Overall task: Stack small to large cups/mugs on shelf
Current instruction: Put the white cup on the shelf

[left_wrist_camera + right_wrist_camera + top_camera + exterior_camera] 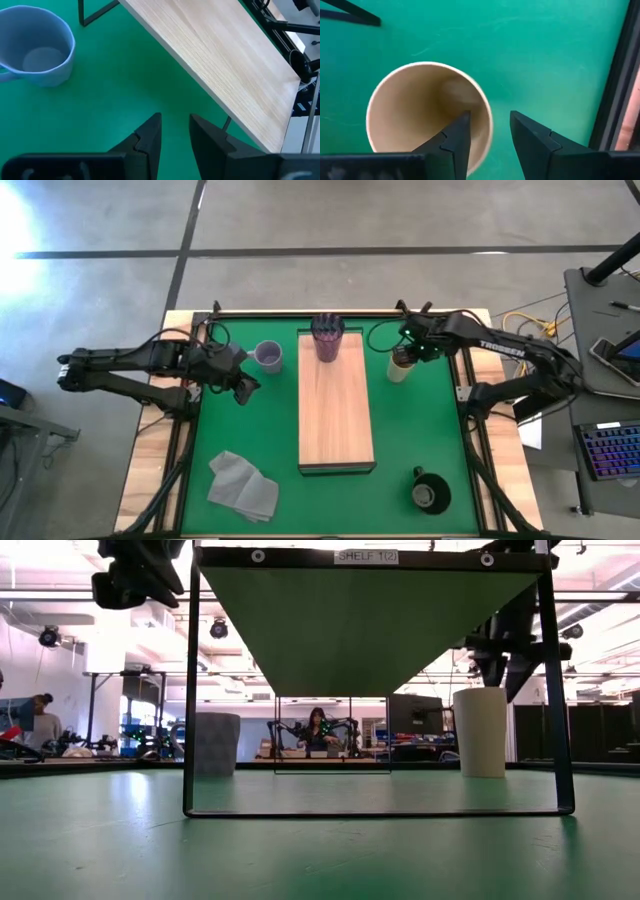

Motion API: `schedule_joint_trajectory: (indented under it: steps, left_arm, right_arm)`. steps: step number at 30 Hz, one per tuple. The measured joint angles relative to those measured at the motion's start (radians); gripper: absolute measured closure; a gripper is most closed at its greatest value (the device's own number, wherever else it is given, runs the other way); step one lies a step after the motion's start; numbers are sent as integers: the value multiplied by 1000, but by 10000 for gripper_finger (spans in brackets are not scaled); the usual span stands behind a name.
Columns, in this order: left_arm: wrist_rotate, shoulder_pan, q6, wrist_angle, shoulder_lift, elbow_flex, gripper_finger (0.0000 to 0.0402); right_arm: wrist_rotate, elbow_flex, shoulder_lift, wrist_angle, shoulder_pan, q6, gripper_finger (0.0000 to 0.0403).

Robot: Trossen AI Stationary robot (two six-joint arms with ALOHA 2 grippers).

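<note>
— Where do the cups stand right now?

— The purple ribbed tumbler (pixel 327 337) is upright on the far end of the shelf (pixel 336 415), the only cup on that board. The cream-yellow cup (pixel 400 365) sits on the green mat (pixel 420 425) just off the shelf's right side, near the far edge. The lavender mug (pixel 268 356) is on the mat off the shelf's left side, mouth up, and it looks empty from the left wrist view. The black mug (pixel 430 491) is apart from the rest, at the near right corner of the mat.

— And the arms?

— The right pincer (pixel 490 132) is over the cream-yellow cup (pixel 427 112), its fingers narrowly parted, one finger (pixel 457 137) inside the mouth and the other outside the rim, straddling the wall. I can't tell whether they press on it. The left pincer (pixel 240 385) hangs over bare mat just near of the lavender mug (pixel 36 47), fingers a narrow gap apart, holding nothing.

— Anything else on the counter?

— A crumpled grey cloth (pixel 243 485) lies on the near left of the mat. From table height the shelf (pixel 370 615) stands on a thin dark frame, with a person seated far back in the room
</note>
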Motion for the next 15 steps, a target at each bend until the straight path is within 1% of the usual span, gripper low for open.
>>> schedule_joint_trajectory:
  steps: [4,7,10,15]
  left_arm:
    - [-5,0,0,0,3,0,317]
    - [-8,0,-9,0,5,0,317]
    - [-8,0,-24,0,5,0,317]
    - [-11,0,-25,0,3,0,317]
  right_arm:
    - [2,0,29,30,0,-33,273]
    - [3,0,50,30,0,-67,282]
    - [6,-7,65,33,0,-95,301]
    - [4,-17,98,36,0,-136,347]
